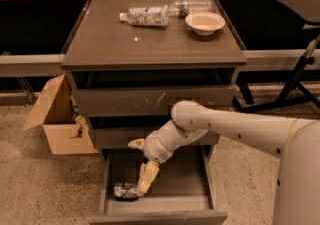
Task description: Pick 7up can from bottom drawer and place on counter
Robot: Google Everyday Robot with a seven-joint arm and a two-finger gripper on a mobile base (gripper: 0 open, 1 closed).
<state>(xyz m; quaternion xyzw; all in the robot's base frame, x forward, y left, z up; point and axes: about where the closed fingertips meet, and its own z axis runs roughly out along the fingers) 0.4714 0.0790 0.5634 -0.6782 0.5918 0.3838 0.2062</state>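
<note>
Dim warm light leaves the gripper [136,168] inside the bottom drawer [176,181] shadowed; counter [112,44] glints.

Labelled plastic bottle [145,16] lay on its side, second clear bottle [192,6] lay just beside it, pale shallow bowl [205,22] stood upright near both, open cardboard box [56,119] sat on speckled floor [40,184], black stand [296,85] stood well apart from the box.
</note>
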